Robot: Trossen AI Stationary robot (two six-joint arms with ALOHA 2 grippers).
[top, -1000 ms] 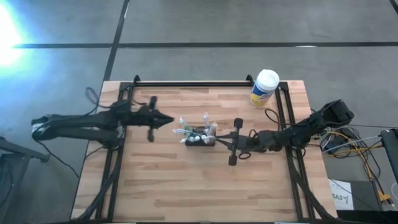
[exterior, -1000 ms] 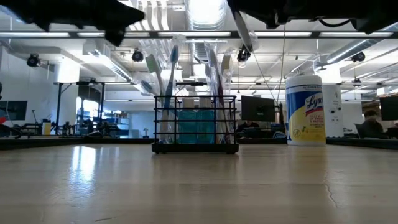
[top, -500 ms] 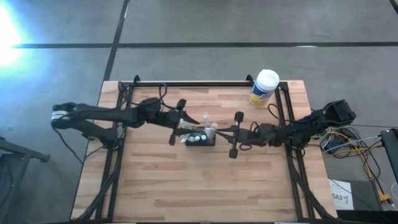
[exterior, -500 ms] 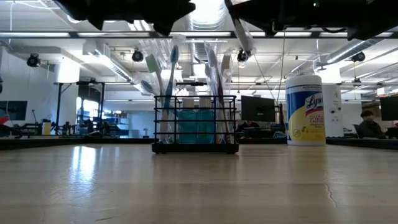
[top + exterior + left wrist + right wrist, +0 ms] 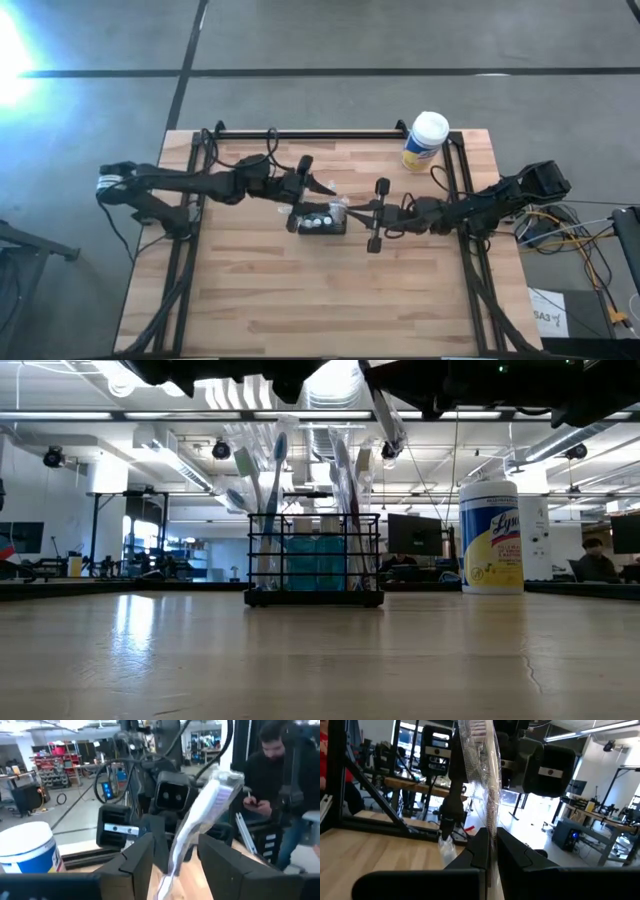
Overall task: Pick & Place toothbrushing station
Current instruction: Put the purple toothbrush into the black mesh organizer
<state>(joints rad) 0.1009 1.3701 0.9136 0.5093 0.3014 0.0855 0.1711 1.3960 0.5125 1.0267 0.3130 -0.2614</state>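
The toothbrushing station (image 5: pixel 315 560), a black mesh box holding several upright toothbrushes and blue bottles, rests on its base at the table's middle (image 5: pixel 318 224). Just right of it, my right gripper (image 5: pixel 350 208) is shut on a plastic-wrapped toothbrush (image 5: pixel 482 765). My left gripper (image 5: pixel 322 188) hovers over the station's far side, open. In the left wrist view its fingers (image 5: pixel 140 860) stand on either side of that wrapped toothbrush (image 5: pixel 205 805), and a gap shows on both sides. My right gripper pinches the wrapped toothbrush between its two fingers (image 5: pixel 512 850), on the wrapped handle (image 5: pixel 490 827) below the bristle head. The fingers come about level from the table's right. The toothbrush stands tilted, and its lower part (image 5: pixel 392 420) shows above the station's right end.
A yellow wipes canister with a white lid (image 5: pixel 425 140) stands at the table's far right corner. Black frame rails run along the left, right and far edges. A person in dark clothes (image 5: pixel 275 780) stands beyond the table.
My left gripper has swung from the table's left toward the station and the right gripper, rising a little, and now flanks the wrapped toothbrush. My right gripper has edged toward the far edge with the toothbrush. The station has stayed put.
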